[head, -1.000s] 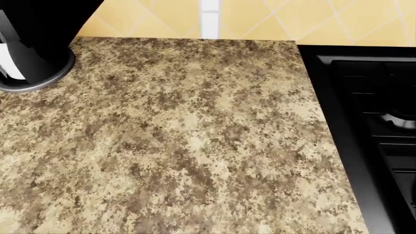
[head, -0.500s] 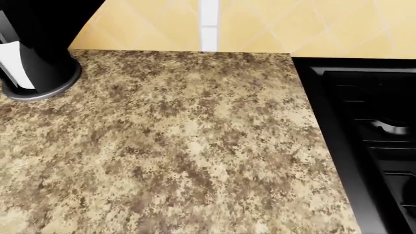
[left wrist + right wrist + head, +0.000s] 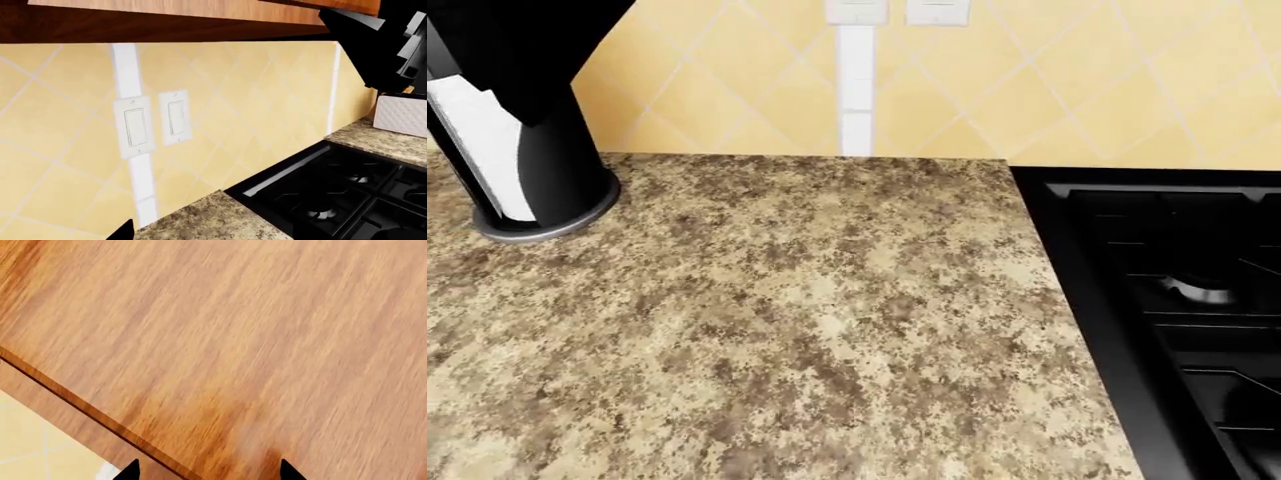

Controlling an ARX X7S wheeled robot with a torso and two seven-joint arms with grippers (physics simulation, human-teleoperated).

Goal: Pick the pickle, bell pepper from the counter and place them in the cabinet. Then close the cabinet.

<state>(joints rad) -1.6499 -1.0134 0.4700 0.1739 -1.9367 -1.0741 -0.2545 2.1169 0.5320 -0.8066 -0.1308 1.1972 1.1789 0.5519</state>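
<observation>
The head view has tilted up since a second ago: more wall, two switches (image 3: pixel 897 10) now cut off at top. Right gripper (image 3: pixel 208 471) shows only two dark fingertips, spread apart, facing wood cabinet (image 3: pixel 253 340). Left gripper's state cannot be told. Counter (image 3: pixel 787 320) shows no pickle or pepper. Stove (image 3: pixel 1188 300) at right.

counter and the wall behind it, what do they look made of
Counter: looks like polished granite, going by the speckled beige and brown mottling; could be a laminate imitation. Wall: glazed yellow tile, judging by the pale diagonal grout lines.
</observation>
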